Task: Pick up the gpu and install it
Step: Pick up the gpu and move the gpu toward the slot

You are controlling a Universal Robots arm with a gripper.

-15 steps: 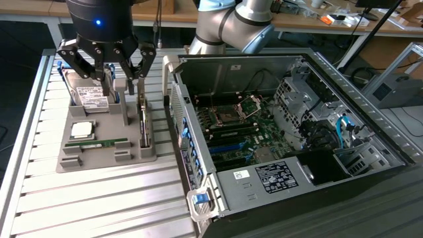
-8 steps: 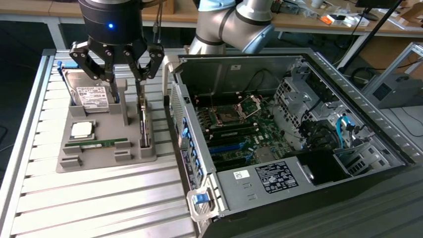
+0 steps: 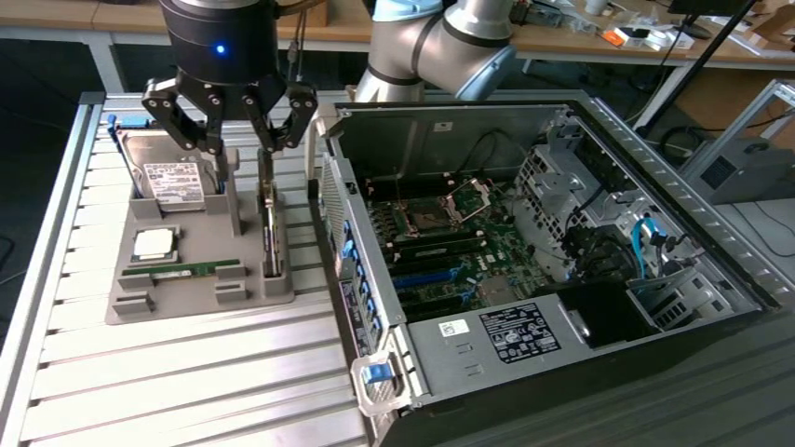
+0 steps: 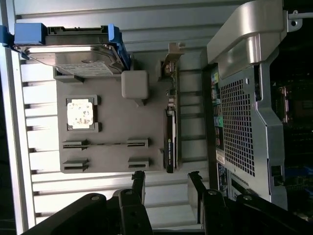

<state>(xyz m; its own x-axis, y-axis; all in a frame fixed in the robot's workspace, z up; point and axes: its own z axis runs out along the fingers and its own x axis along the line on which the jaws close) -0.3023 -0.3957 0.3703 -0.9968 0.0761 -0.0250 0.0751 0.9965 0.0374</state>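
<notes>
Approach stage, by my reading: tool [image 3: 242, 140] part open and empty above the gpu [image 3: 267, 223], which stands edge-on in the grey holder [image 3: 186, 303] beside the open computer case [image 3: 559, 233]. Gripping so thin a card calls for close centring.

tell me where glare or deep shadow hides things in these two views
Wrist view: glare bleaches the cpu and a strip along the hard drive; the case interior falls nearly black. Exterior view: softer light, sheen on the table slats, the gpu reads dark edge-on.
</notes>
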